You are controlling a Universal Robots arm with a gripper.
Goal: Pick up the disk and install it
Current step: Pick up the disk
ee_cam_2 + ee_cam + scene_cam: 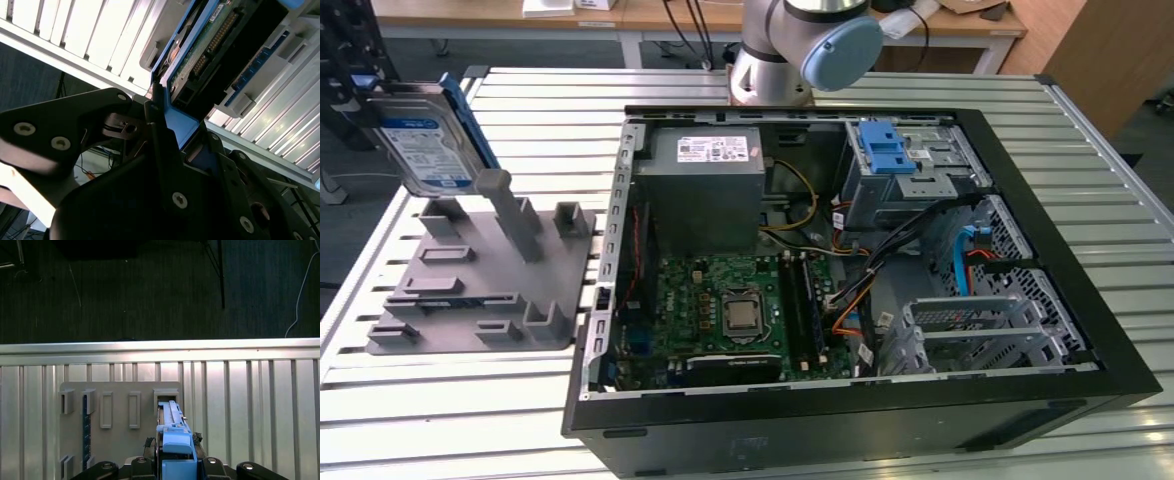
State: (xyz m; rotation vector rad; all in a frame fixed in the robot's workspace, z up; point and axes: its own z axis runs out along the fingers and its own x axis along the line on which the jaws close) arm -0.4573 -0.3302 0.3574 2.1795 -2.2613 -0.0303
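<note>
The disk (424,140), a silver-grey drive with a blue-and-white label and blue side rails, hangs tilted above the grey fixture plate (467,290) at the exterior view's left. My gripper (360,98) sits at its upper end by the picture's edge. In the second wrist view the black fingers (155,125) are clamped on the disk's blue rail (172,125), with the drive's circuit board (200,55) beyond them. The first wrist view looks along the disk's blue edge (175,440), over an open slot (166,399) in the fixture.
The open computer case (1067,250) lies at the exterior view's right, with a grey power-supply box (700,190), a motherboard (734,310), a drive cage with a blue latch (891,150) and a metal bay (974,325). The arm's base (787,50) stands behind it. Everything rests on a slatted metal table (454,420).
</note>
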